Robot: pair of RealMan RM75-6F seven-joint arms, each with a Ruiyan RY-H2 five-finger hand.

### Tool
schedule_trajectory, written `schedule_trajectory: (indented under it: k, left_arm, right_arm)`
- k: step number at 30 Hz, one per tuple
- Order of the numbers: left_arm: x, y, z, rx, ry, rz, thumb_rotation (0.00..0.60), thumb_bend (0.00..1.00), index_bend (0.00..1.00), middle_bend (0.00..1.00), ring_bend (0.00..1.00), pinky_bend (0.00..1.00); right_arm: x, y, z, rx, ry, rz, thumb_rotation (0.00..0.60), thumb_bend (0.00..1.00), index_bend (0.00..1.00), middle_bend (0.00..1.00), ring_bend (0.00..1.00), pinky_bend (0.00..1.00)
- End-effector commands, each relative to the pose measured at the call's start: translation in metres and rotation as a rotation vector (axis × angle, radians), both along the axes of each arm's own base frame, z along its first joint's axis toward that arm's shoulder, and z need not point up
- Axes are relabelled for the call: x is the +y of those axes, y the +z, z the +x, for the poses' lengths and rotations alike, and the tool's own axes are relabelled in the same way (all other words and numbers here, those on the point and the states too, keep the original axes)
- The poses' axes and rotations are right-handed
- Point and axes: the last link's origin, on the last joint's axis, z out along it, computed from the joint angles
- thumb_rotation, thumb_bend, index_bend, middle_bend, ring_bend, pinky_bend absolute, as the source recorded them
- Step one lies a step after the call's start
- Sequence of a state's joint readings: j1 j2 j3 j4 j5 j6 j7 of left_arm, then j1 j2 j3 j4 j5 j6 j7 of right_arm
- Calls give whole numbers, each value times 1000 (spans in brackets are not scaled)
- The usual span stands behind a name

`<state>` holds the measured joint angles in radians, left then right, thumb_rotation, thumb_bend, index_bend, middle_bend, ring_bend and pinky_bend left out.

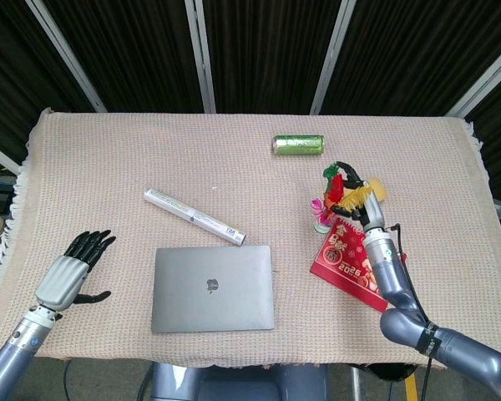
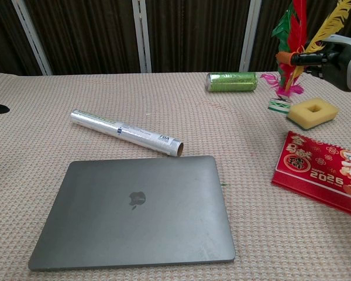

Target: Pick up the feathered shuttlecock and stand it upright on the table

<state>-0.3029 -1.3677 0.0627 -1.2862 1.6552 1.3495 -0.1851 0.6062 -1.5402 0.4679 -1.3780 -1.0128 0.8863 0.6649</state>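
The feathered shuttlecock (image 1: 328,199) (image 2: 291,41) stands upright, red, green and yellow feathers up, its round base (image 2: 278,106) in the air above the tablecloth just left of the yellow sponge (image 2: 312,112). My right hand (image 1: 361,198) (image 2: 338,57) reaches in from the right and pinches the feathers about halfway up with its fingertips (image 2: 307,58). My left hand (image 1: 67,279) hovers near the table's front left corner, fingers apart, holding nothing.
A green can (image 1: 298,145) lies on its side at the back. A foil roll (image 1: 194,215) lies diagonally above the shut grey laptop (image 1: 213,287). A red 2026 calendar (image 2: 322,172) lies flat just in front of the sponge and shuttlecock.
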Motion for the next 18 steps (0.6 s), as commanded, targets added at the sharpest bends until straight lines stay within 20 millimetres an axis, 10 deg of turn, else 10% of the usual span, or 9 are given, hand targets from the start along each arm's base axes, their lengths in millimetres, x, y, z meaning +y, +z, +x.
schedule_trajectory:
  k: [1,18]
  left_arm:
    - [0,0,0,-1,0,-3,600,33,0,0,0,0]
    - [0,0,-1,-7,-2,-21,600,34,0,0,0,0]
  right_arm:
    - [4,-14,5,-44,6,-19,600,421,717,77,0,0]
    - [37,-79,13,-49,112,-267,600,429,704,74,0,0]
